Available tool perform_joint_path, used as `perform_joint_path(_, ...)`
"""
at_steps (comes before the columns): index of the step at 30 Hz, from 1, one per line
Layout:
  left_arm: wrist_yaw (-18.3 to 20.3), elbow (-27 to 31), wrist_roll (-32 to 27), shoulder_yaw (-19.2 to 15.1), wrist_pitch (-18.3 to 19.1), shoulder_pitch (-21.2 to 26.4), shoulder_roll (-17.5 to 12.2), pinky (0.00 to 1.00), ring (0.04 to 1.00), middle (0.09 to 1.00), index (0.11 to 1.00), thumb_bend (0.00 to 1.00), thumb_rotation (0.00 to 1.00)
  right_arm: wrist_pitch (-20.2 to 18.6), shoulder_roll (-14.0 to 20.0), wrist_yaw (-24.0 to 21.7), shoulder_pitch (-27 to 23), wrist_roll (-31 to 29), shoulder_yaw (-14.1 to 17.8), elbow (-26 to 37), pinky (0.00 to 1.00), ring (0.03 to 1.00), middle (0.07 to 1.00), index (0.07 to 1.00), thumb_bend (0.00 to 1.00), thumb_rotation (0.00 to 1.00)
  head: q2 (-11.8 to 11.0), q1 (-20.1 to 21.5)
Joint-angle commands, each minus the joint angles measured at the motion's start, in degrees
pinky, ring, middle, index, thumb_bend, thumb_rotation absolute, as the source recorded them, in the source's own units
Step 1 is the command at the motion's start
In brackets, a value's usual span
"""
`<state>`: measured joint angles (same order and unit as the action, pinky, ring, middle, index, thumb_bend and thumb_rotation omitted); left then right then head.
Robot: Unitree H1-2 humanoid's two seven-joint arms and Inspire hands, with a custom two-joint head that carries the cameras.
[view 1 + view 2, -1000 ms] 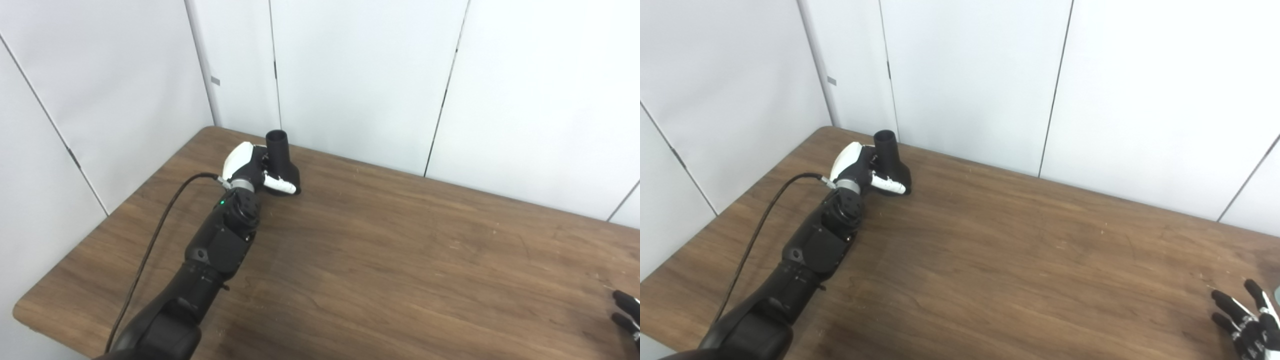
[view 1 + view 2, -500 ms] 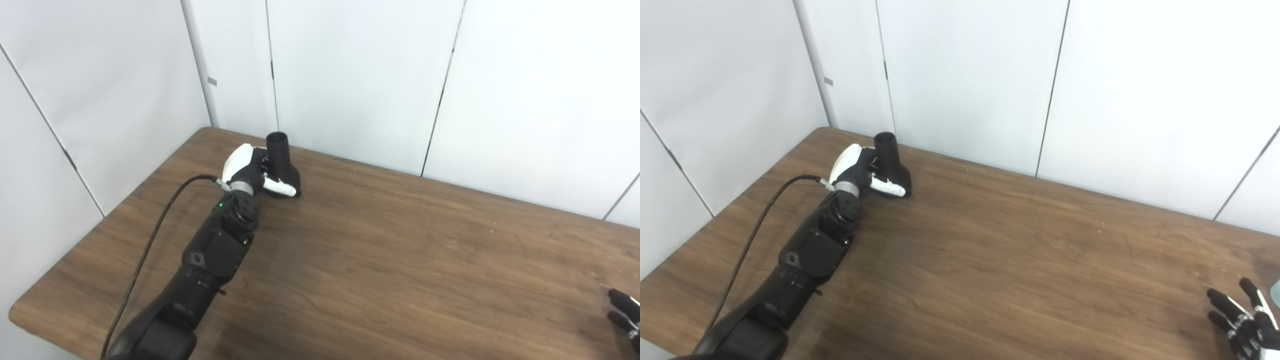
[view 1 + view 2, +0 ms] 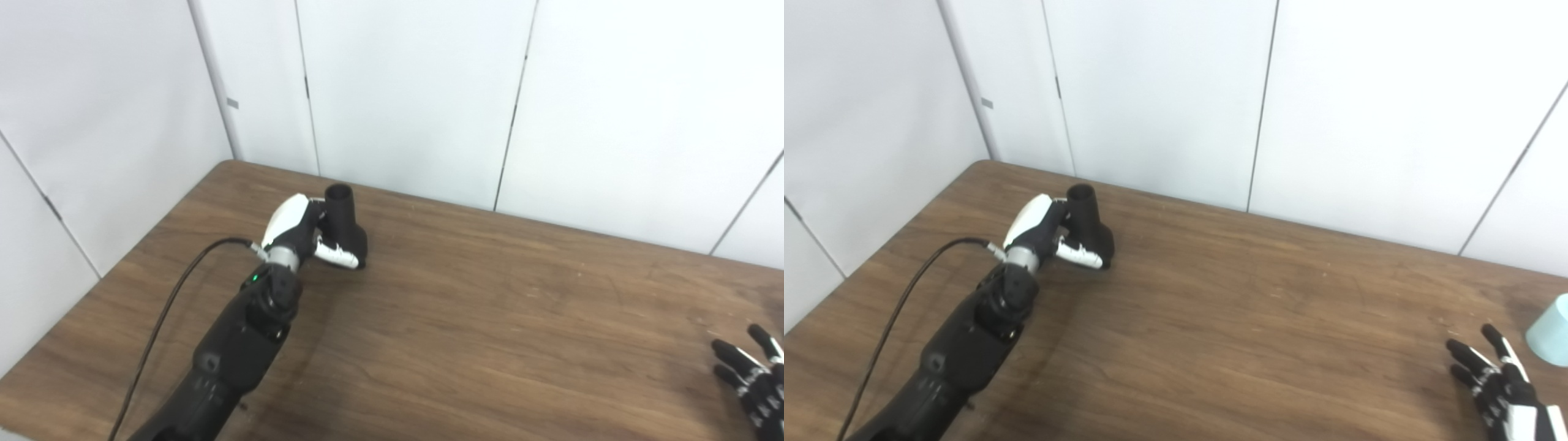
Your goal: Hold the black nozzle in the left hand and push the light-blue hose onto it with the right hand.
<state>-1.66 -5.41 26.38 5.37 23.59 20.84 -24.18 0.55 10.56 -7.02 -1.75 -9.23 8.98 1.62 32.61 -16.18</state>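
While the left hand [image 3: 1044,229] stays wrapped around the black nozzle [image 3: 1089,226], the whole view has panned right over the last second, so that is camera motion, but the left hand and nozzle are moving too. Nozzle stands on its flared base on the table [image 3: 1213,318], open round end up, thumb lying across the front of the flare and the rest of the fingers behind the neck; grip looks unchanged, and I can't tell if the base is off the wood yet. Main gain from the pan: the light-blue hose [image 3: 1549,329] end now shows at the right edge of the right eye view, just beyond and to the right of the right hand [image 3: 1497,383]; only a sliver appears, the rest is cut off. Right hand is empty, fingers spread apart, low over the table, close to the hose but not touching it. Nozzle and hose are well apart, at opposite ends of the table. My read: left side of the job is basically done, right hand next needs to reach past its fingertips and close on the hose before any mating.
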Motion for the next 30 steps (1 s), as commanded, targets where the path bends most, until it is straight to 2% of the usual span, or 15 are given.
perform_joint_path(1,-0.90,3.59,1.42,0.07,-2.41,1.14,-0.44,1.00,0.688,0.468,0.507,0.52,0.00,0.33,-0.04,0.46,-0.48,0.07,-0.16,2.62,0.83,0.853,0.785,0.943,0.65,1.00,0.06,-0.07)
perform_joint_path(6,-0.89,6.52,1.86,0.87,-4.00,-1.34,1.17,1.00,0.730,0.478,0.499,0.52,0.00,0.08,-0.23,0.52,-0.13,0.08,-0.35,3.34,0.84,0.861,0.787,0.946,0.64,1.00,0.34,1.28)
perform_joint_path(13,0.59,12.56,1.57,2.02,-3.91,-4.83,4.14,1.00,0.692,0.483,0.495,0.52,0.00,-1.29,-0.81,1.27,0.34,1.30,-1.12,5.59,0.85,0.864,0.790,0.943,0.63,1.00,0.98,3.46)
perform_joint_path(19,2.20,17.61,2.88,4.92,-4.61,-7.94,6.95,1.00,0.649,0.495,0.487,0.52,0.00,-1.83,-1.33,1.76,0.47,2.62,-1.80,6.84,0.87,0.874,0.796,0.949,0.62,1.00,1.33,5.11)
perform_joint_path(26,3.44,19.87,5.10,7.85,-6.27,-10.36,8.37,1.00,0.623,0.485,0.497,0.52,0.00,-2.86,-1.80,2.46,0.06,3.17,-1.89,7.60,0.88,0.874,0.800,0.955,0.61,1.00,2.02,7.33)
perform_joint_path(30,4.02,19.42,4.73,9.99,-7.99,-12.54,10.41,1.00,0.622,0.488,0.495,0.52,0.00,-4.71,-2.91,3.71,-0.01,4.08,-2.43,9.85,0.89,0.878,0.805,0.962,0.59,1.00,2.86,9.51)
